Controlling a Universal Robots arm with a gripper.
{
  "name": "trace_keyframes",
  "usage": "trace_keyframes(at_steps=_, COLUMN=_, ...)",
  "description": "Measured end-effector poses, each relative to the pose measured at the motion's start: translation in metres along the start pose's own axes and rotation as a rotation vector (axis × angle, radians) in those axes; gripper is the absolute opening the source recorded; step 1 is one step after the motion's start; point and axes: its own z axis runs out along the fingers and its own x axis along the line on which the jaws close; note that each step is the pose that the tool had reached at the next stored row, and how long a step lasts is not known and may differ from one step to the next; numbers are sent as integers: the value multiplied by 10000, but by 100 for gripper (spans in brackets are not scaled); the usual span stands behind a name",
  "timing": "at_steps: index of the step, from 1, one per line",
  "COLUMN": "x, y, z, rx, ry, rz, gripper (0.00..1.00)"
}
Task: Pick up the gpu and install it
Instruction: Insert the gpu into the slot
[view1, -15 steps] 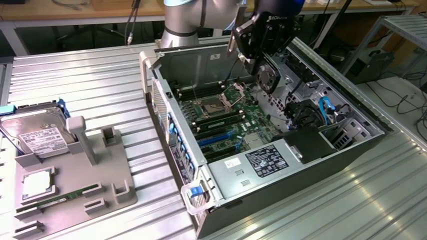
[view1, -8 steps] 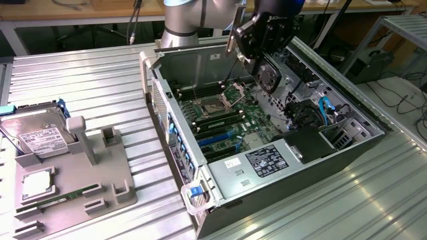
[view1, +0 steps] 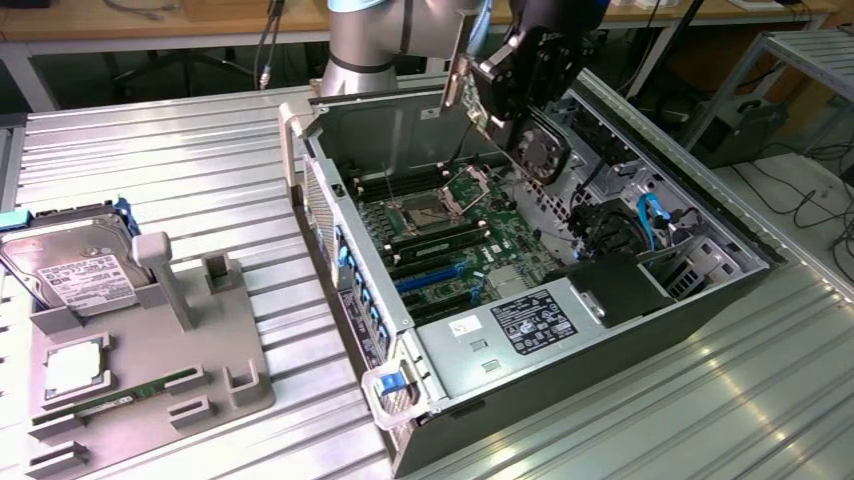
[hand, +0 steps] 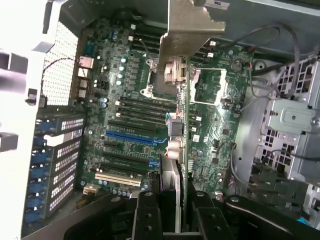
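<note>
Ribbed metal tabletop (view1: 200, 170) carries the open computer case (view1: 601, 330); the gripper (view1: 497, 80) hangs above the case's open side, jaws pinching the gpu (view1: 461, 75) edge-on, clear of the motherboard (view1: 461, 225) inside the case; the card sits between the fingers (hand: 147, 215), its bracket (hand: 190, 25) outermost; a grey parts tray (view1: 147, 350) holding a hard drive (view1: 67, 265) lies beside the case, toward the exterior view's left.

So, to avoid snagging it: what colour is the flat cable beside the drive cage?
The flat cable is bright blue, clearest in the exterior view.
</note>
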Motion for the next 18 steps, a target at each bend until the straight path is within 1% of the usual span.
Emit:
trace_keyframes(at_steps=9, x=0, y=0, z=0, rx=-31, ry=-7, rz=-1500, gripper=28)
trace_keyframes(at_steps=14, x=0, y=0, z=0, rx=-46, ry=-10, rz=-2189, gripper=28)
trace_keyframes(at_steps=15, x=0, y=0, z=0, rx=-51, ry=-11, rz=-2436, gripper=28)
trace_keyframes(at_steps=18, x=0, y=0, z=0, rx=-59, ry=-13, rz=-2809, gripper=28)
